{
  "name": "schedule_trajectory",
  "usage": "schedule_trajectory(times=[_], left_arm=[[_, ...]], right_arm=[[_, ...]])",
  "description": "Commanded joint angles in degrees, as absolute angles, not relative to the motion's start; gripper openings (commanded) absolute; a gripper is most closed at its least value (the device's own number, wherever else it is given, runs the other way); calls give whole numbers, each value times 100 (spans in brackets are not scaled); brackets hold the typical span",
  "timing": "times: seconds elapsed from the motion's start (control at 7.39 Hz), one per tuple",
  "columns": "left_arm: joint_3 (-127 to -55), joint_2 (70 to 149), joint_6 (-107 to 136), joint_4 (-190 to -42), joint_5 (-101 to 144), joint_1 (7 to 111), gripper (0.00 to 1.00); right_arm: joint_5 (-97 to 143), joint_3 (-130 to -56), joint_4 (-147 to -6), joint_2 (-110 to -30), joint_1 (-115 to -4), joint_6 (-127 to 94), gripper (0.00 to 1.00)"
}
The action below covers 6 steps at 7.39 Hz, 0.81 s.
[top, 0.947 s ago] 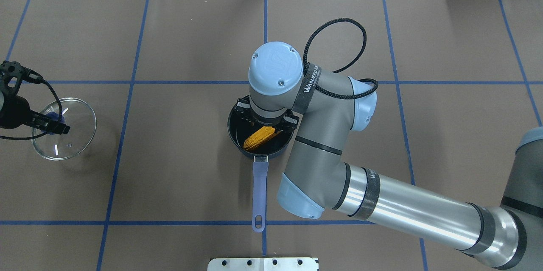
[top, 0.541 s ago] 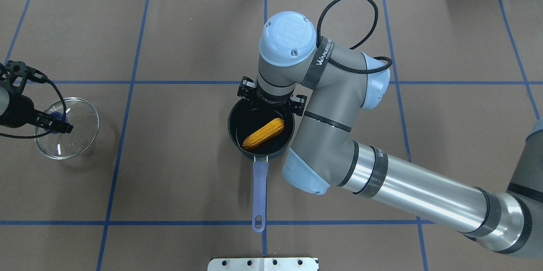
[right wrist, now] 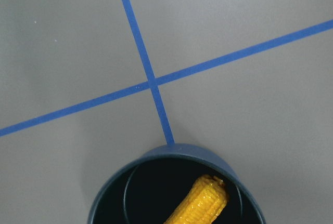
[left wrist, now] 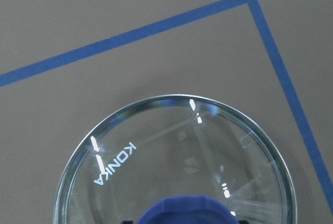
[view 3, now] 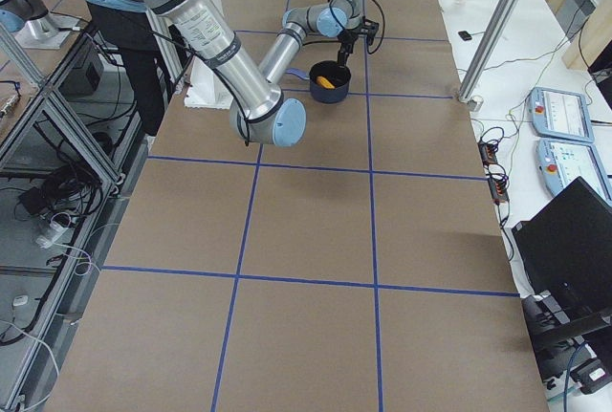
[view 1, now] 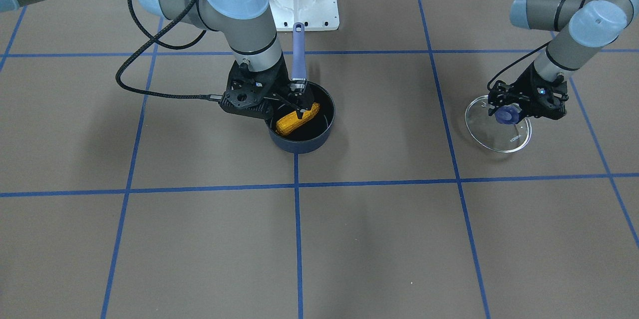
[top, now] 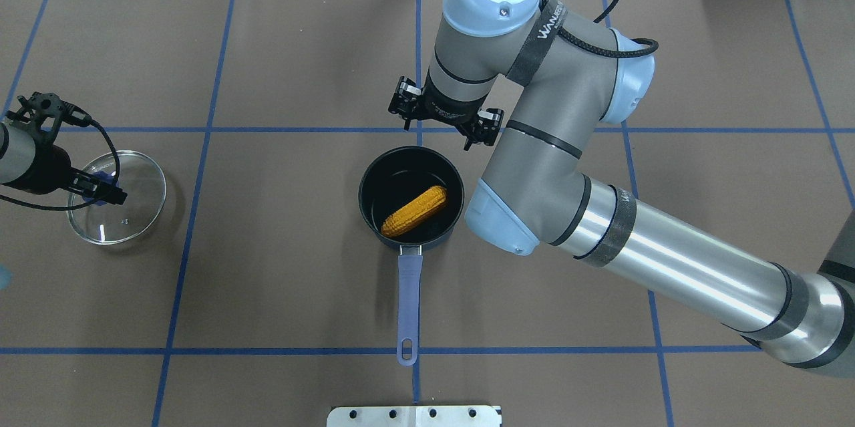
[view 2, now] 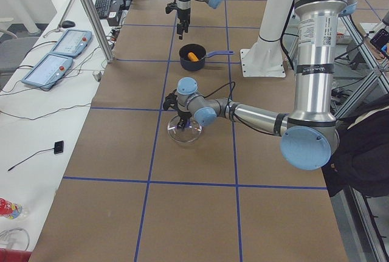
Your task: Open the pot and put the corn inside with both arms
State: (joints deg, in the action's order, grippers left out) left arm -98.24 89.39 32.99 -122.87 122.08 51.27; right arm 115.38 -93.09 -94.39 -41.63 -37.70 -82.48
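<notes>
Corn [top: 414, 211], orange-yellow, kernelled, lies in navy pot [top: 384, 176]; right claw [view 1: 283, 108] released, left claw [top: 107, 193] grasping lid [top: 137, 213].

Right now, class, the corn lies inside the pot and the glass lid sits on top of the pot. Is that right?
Not quite. The corn does lie inside the pot, but the glass lid is not on it. It is far off to the side, at the left gripper, as the overhead exterior view shows.

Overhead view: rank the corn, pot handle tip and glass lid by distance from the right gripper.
1. corn, in the pot, just robot-side of the right gripper.
2. pot handle tip, farther toward the robot.
3. glass lid, far left.
</notes>
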Motion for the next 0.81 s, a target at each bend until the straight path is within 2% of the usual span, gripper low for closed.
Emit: schedule_trajectory(times=[0.0, 0.41, 0.68], left_arm=[[-9712, 9026, 3296, -12287, 12199, 5124, 60], [-9677, 9053, 3287, -12287, 12191, 5124, 63], [-9519, 9201, 3287, -12287, 12182, 5124, 69]], right_arm=[[11540, -9316, -9439, -4148, -3806, -8235, 100], [11540, -9316, -9448, -4148, -3814, -8227, 100], [11522, -9316, -9439, -4148, -3814, -8183, 100]])
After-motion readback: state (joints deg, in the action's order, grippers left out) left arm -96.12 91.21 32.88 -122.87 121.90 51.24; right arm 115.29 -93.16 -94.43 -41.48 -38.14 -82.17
